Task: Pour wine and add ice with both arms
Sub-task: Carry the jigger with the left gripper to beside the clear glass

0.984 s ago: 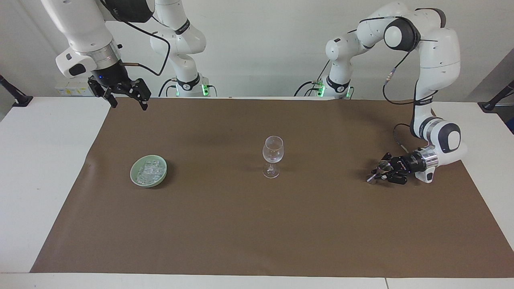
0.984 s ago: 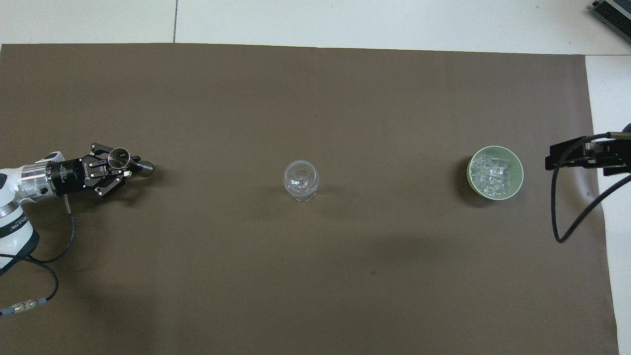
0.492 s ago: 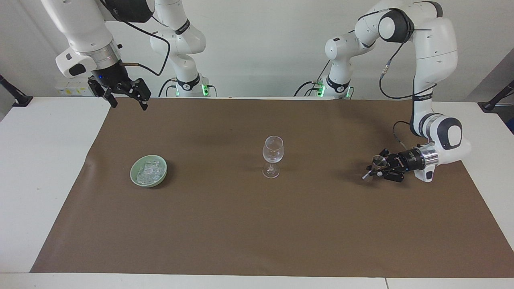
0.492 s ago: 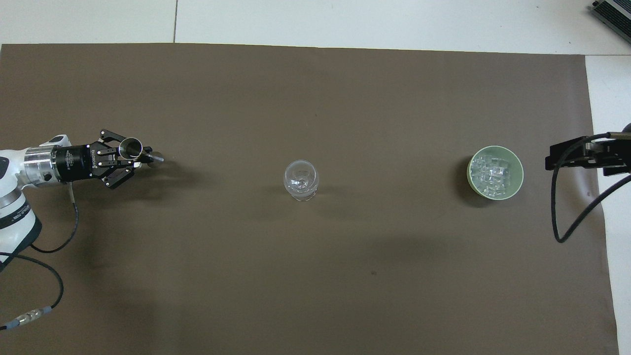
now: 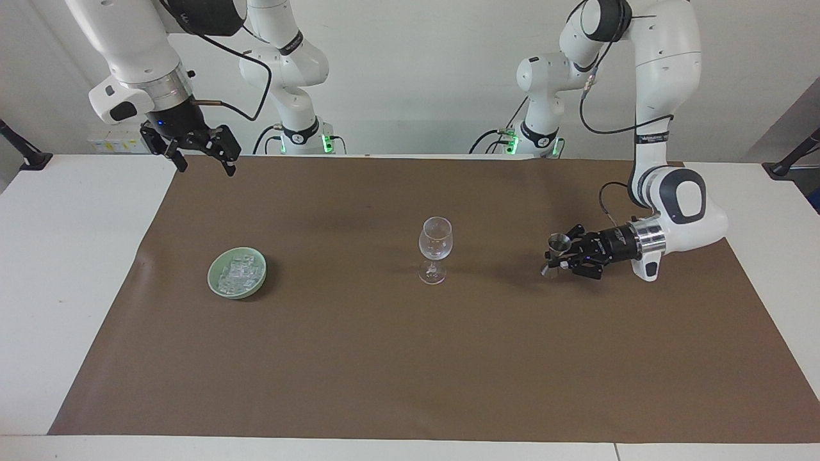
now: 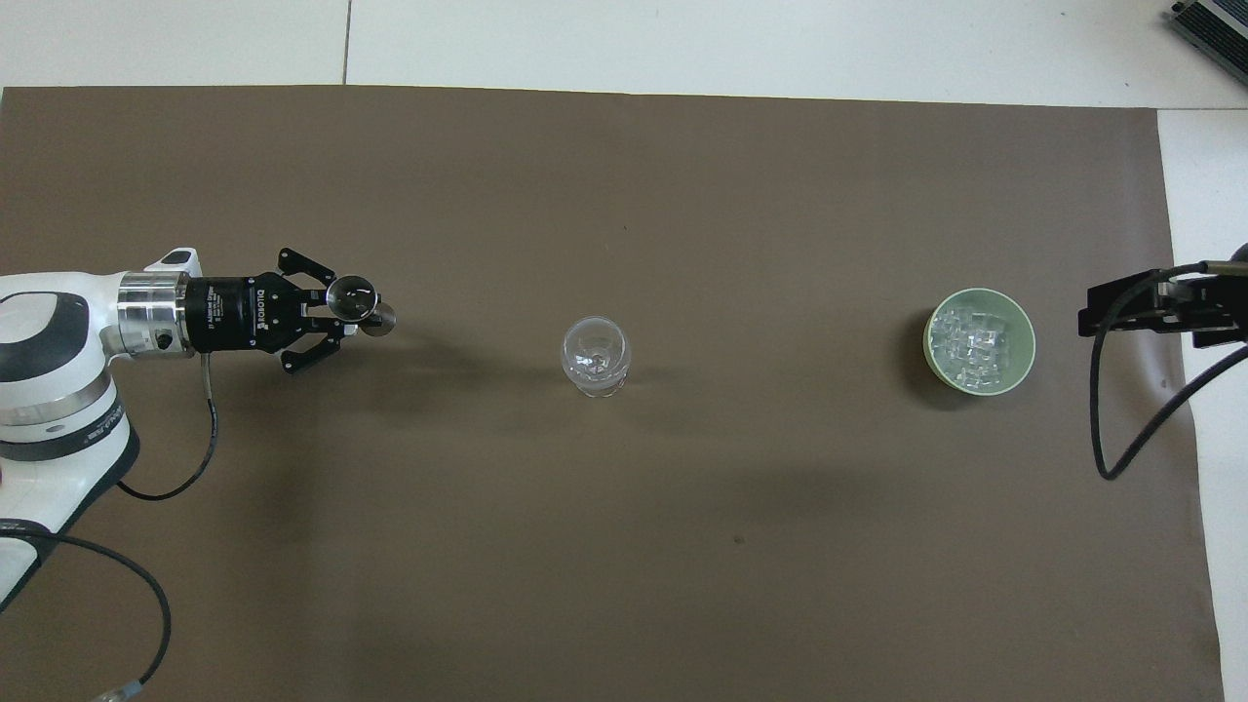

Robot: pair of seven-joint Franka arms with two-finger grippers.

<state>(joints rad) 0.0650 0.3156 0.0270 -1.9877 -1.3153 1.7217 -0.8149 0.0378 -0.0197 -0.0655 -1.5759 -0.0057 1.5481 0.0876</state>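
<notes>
Left arm carries the measuring cup toward the wine glass

Left gripper point(image 5: 556, 257), clamped on the metal jigger point(image 5: 558, 243) right of the centred wine glass point(image 5: 435, 248), should stay level; right gripper point(image 5: 204, 155) waits spread, upper left; ice point(image 5: 238, 271) in green bowl point(image 5: 221, 286), lower left.

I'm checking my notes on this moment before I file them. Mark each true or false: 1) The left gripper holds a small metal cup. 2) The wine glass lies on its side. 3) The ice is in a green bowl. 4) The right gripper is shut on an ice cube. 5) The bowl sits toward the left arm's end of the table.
1) True: the left gripper is shut on a small metal cup.
2) False: the wine glass stands upright mid-table.
3) True: the ice fills the green bowl.
4) False: the right gripper hangs open and empty, waiting.
5) False: the bowl sits toward the right arm's end.
</notes>
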